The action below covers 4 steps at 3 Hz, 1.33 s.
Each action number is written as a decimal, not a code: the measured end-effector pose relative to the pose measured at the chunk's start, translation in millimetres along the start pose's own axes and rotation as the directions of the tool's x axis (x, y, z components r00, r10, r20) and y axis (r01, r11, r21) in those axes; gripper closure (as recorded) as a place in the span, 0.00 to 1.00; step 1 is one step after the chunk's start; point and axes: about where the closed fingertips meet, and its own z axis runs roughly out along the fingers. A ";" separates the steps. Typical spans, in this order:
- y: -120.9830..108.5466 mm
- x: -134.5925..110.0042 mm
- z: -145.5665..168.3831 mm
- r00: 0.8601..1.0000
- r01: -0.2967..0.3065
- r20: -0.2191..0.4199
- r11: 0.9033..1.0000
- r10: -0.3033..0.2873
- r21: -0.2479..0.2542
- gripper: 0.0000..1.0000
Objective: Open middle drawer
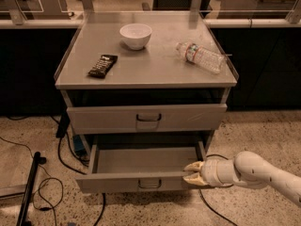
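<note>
The middle drawer [117, 182] is a wide, shallow grey drawer with a small dark loop handle [149, 184]. It stands pulled well out of the grey cabinet, and its inside shows empty. My gripper [192, 173], on a white arm coming in from the right, is at the drawer's front right corner, level with the front wall. Its two tan fingers are a little apart, one [194, 165] over the drawer's inner edge and the other at the front. The drawer above [108, 119] is pushed in.
On the cabinet top [150, 72] are a white bowl [136, 35], a dark snack packet [102, 65] and a plastic bottle [201, 57] lying on its side. Black cables [61, 159] and a dark pole [29, 189] lie on the speckled floor to the left.
</note>
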 end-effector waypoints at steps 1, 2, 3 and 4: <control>0.0 0.0 0.0 1.000 0.000 0.000 1.000 0.000 0.000 0.50; 1.7 1.1 -0.4 1.000 0.000 0.000 1.000 0.000 -0.001 0.81; 10.0 6.7 -2.5 1.000 0.000 0.000 1.000 0.000 -0.006 1.00; 24.4 15.7 -11.3 1.000 -0.011 0.006 1.000 0.011 0.001 1.00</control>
